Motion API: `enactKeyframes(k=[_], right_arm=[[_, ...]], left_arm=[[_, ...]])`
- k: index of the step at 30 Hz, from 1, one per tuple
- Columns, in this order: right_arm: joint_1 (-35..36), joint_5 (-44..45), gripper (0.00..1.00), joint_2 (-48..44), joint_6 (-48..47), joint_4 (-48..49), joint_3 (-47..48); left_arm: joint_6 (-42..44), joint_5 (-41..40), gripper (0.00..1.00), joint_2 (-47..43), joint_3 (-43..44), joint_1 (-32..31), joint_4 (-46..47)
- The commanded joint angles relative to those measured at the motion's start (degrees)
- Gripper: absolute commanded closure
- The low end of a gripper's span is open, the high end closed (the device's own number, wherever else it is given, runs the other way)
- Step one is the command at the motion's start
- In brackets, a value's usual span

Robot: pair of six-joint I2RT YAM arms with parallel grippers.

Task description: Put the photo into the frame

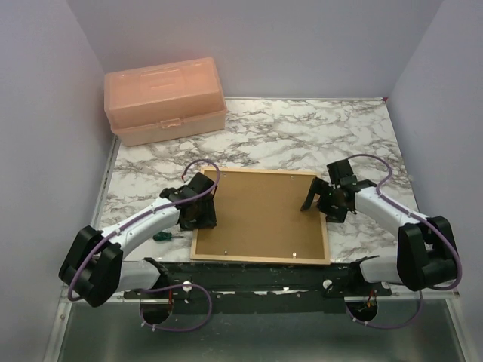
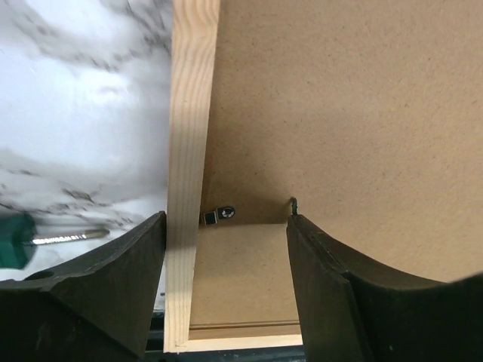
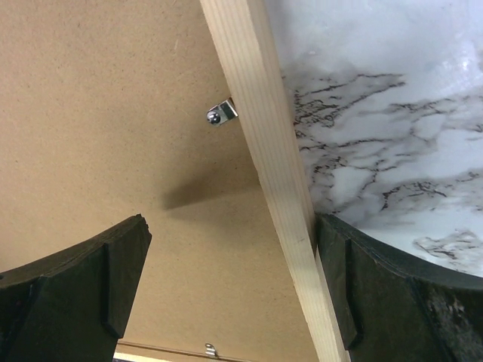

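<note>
**Frame face down, board in place, photo out of sight**

The white marble-patterned table [image 1: 302, 136] carries the large rectangular frame of thin light-wood bars [image 1: 260, 259], lying back side up near the arms. The stiff brown backing board [image 1: 260, 211] fills its opening.

The photo shows in no view. Whether it lies under the board cannot be told. As a thin print it would likely be light and floppy, easy to crease or smudge, so it is best pinched at an edge and kept flat. The frame looks light and rigid, and its bars are the place to hold it.

The peach plastic toolbox [image 1: 166, 98] stands at the far left corner, well apart from the frame.

The left gripper [image 2: 225, 226] straddles the frame's left bar with its jaws partly spread, gripping nothing. The right gripper [image 3: 230, 226] stands at full spread over the right bar, also empty.

A green-handled screwdriver [image 1: 167, 236] lies on the table just beside the left bar, under the left arm, where it could be knocked.

Small metal clips [image 3: 221, 113] sit at the bars' inner edges and, by my reading, hold the board down. They and the board are what stand in the way.
</note>
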Motion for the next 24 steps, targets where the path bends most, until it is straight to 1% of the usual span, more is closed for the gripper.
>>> enactKeyframes(k=[1,3,7,8,9,12,13,14,17,19,24], right_arm=[[0.7,-9.5,0.01,2.7,1.1,4.9,2.5],[0.7,-9.6,0.00,3.8,0.7,5.2,3.1],[0.7,-9.1,0.00,4.3,0.1,5.9,2.6],[0.7,-8.5,0.00,3.9,0.0,5.7,2.2],[0.7,-7.5,0.00,3.5,-0.1,5.1,1.9],[0.7,-5.1,0.00,1.2,0.1,3.6,0.7],[0.7,-4.5,0.00,0.5,0.3,2.9,0.3],[0.7,-4.0,0.00,-0.4,0.5,2.3,-0.1],[0.7,-3.5,0.00,-3.0,1.3,1.7,-1.8],[0.7,-3.8,0.00,-3.9,1.6,1.7,-2.9],[0.9,-5.4,0.00,-3.3,1.8,2.8,-4.2]], left_arm=[[5.1,8.2,0.36,2.2,6.8,4.7,8.4],[6.8,7.4,0.35,4.1,8.9,6.0,7.7],[8.2,2.6,0.19,8.5,13.1,6.7,4.0],[8.4,1.6,0.18,9.3,14.0,6.7,2.9],[8.1,0.3,0.14,9.8,14.7,6.7,1.7],[7.0,-3.2,0.09,9.0,15.5,6.7,-1.0],[6.8,-4.3,0.04,8.3,15.5,6.7,-1.8],[6.4,-5.9,0.03,7.7,15.7,6.7,-2.7],[5.6,-9.5,0.02,4.8,16.2,6.7,-5.9],[5.7,-10.2,0.02,2.1,15.9,6.7,-6.9],[6.3,-7.0,0.02,-8.0,13.0,6.5,-7.1]])
